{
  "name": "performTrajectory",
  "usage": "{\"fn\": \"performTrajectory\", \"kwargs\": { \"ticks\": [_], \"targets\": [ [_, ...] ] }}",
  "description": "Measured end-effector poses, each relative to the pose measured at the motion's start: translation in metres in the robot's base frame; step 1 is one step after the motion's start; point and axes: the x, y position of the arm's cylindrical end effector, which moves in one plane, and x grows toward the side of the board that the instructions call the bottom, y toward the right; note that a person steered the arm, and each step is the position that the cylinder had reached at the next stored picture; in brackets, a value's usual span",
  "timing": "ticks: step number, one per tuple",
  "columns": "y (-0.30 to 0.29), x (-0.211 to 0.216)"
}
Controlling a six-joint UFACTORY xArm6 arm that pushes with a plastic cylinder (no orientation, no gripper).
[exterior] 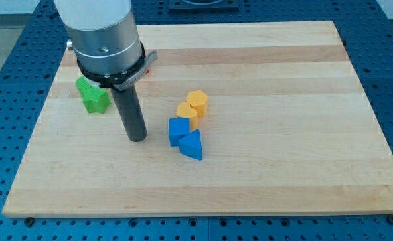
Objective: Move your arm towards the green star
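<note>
The tabletop point(263, 80) is evenly and brightly lit from overhead; only short, soft shadows are cast beside the rod point(132, 114). Focus is sharp, without glare or blur.

the arm point(106, 40) runs off the view's top edge, and its body hides the top of the green star point(93, 96) and the board point(263, 67) behind it. the front yellow block point(187, 112) is partly hidden by the blue cube point(178, 130), but its heart shape is clear.
</note>
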Motion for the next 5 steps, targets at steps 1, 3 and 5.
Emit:
{"fn": "performTrajectory", "kwargs": {
  "ticks": [1, 3, 5],
  "targets": [
    [-0.006, -0.004],
    [-0.066, -0.031],
    [-0.083, -0.049]
  ]
}}
